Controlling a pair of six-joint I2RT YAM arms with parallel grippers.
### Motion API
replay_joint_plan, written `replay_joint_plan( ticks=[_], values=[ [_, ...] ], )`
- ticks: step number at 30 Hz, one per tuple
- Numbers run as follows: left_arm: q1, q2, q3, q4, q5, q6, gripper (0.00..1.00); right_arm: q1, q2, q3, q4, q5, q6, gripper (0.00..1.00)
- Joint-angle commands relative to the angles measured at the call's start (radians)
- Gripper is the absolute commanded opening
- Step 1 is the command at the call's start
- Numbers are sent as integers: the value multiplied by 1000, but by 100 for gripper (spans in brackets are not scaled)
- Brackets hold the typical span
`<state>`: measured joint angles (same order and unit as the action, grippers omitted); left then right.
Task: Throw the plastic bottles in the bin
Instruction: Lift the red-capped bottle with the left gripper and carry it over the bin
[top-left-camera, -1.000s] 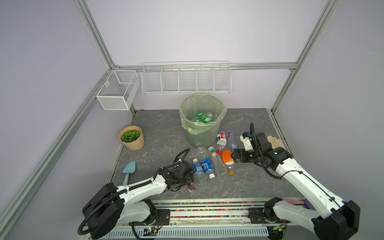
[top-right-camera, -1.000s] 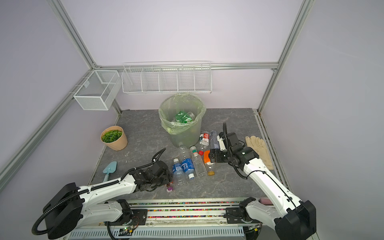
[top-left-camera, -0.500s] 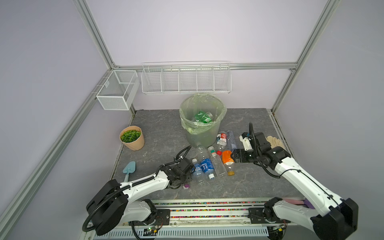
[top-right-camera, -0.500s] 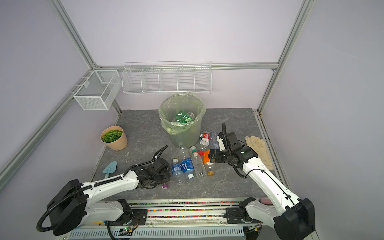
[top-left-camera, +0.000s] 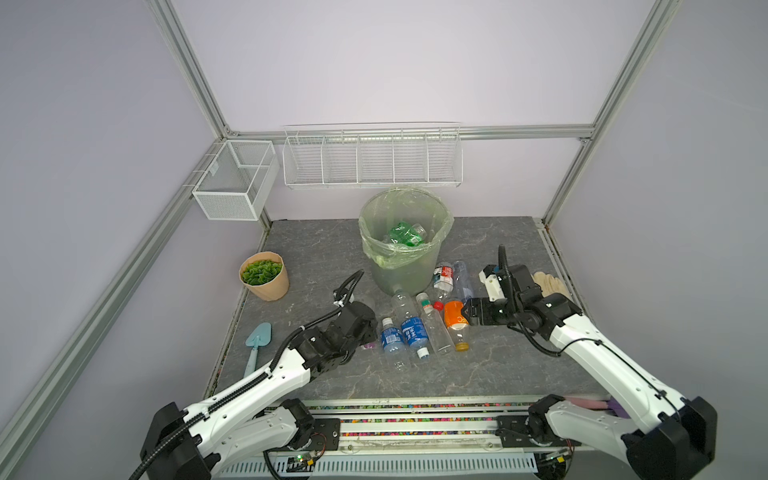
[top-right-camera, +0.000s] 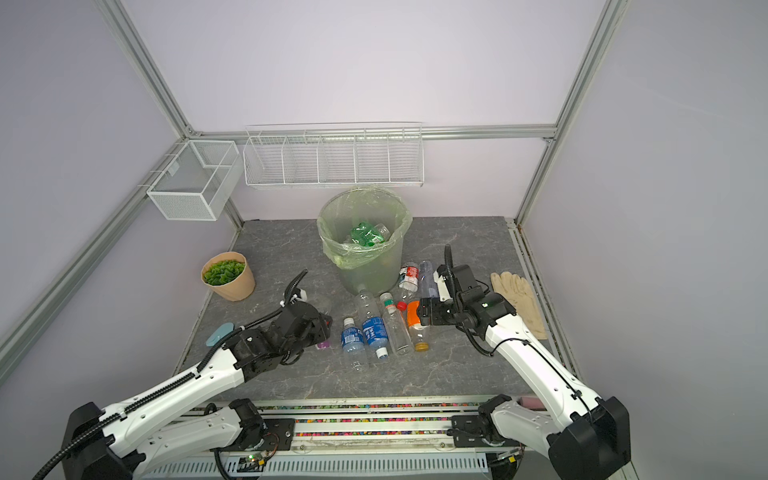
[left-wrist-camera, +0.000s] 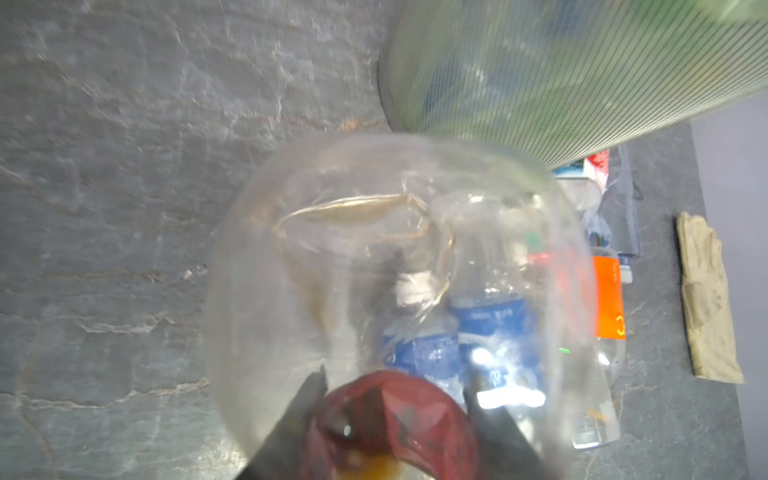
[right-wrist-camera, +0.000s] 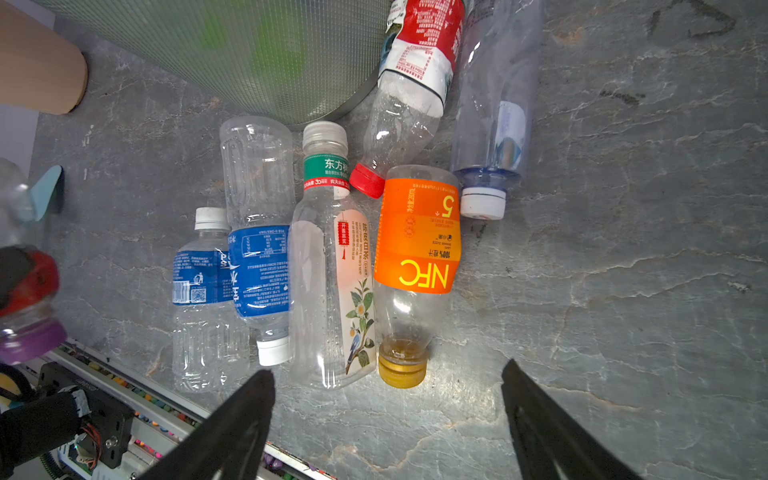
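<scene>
- Currently, the left gripper (left-wrist-camera: 395, 386) is clamped on a clear bottle with a purple cap (top-left-camera: 368, 344), near its neck. The black fingers (left-wrist-camera: 303, 403) flank a dark red band on it. Whether it rests on the bench (top-left-camera: 311, 249) cannot be told.
- The right gripper (right-wrist-camera: 387, 372) has its jaws wide apart, just above the orange-labelled bottle (top-left-camera: 455, 322).
- Four bottles lie side by side on the bench in front of the bin (top-left-camera: 399, 278): a small blue-labelled bottle (top-left-camera: 390, 338), a longer blue-labelled bottle (top-left-camera: 412, 330), a tea bottle with a green collar (top-left-camera: 434, 328) and the orange-labelled one.
- A red-labelled bottle (top-left-camera: 444, 276) and a bluish clear bottle (top-left-camera: 462, 276) lie just beside the bin's base.
- The bin stands upright; a green bottle (top-left-camera: 403, 235) lies inside.
- A plant pot (top-left-camera: 266, 282) and a trowel (top-left-camera: 257, 338) sit at the left, and gloves (top-left-camera: 548, 282) at the right edge.
</scene>
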<state>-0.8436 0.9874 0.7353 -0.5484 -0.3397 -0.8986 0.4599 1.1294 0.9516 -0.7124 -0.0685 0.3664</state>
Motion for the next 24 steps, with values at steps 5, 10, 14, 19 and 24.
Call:
replay_joint_plan(
  ticks=[5, 10, 14, 19, 24],
  values=[
    [63, -25, 121, 50, -116, 140, 34, 4, -19, -12, 2, 0, 0, 88],
    [102, 9, 220, 82, -115, 227, 33, 3, -32, -20, -6, 12, -7, 89],
    [119, 31, 293, 118, -128, 298, 33, 4, -37, -24, -10, 14, -8, 88],
    [130, 43, 367, 200, -130, 394, 31, 3, -40, -26, -13, 15, -11, 88],
    [131, 38, 397, 350, -80, 509, 31, 3, -40, -23, -13, 14, -11, 88]
  ],
)
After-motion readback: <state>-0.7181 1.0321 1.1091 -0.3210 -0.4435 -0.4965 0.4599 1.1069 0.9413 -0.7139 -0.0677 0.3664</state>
